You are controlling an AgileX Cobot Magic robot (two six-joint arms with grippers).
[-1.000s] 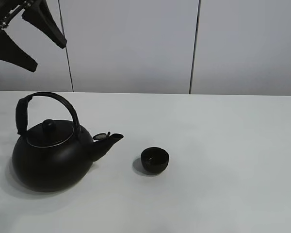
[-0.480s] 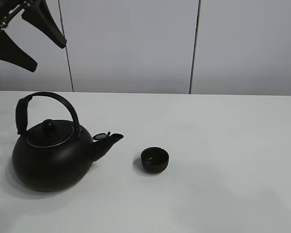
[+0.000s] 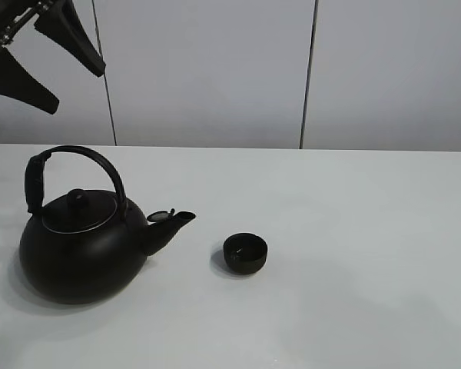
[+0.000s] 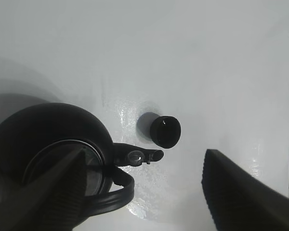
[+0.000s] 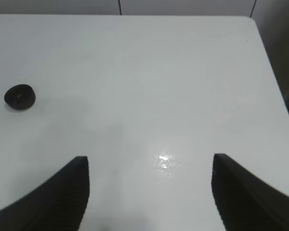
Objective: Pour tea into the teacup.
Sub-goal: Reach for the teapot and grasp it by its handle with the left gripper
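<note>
A small round black teacup (image 3: 245, 253) stands on the white table (image 3: 353, 231), just right of the spout of a big round black kettle (image 3: 81, 244) with an arched handle. My left gripper (image 3: 42, 58) hangs open high above the kettle at the top left. In the left wrist view its open fingers frame the kettle (image 4: 53, 154) and the teacup (image 4: 165, 131) far below. My right gripper (image 5: 149, 192) is open over bare table, with the teacup (image 5: 19, 96) far off to one side. No tea is visible.
The table's far right edge and rounded corner (image 5: 253, 21) show in the right wrist view. A grey panelled wall (image 3: 215, 69) stands behind the table.
</note>
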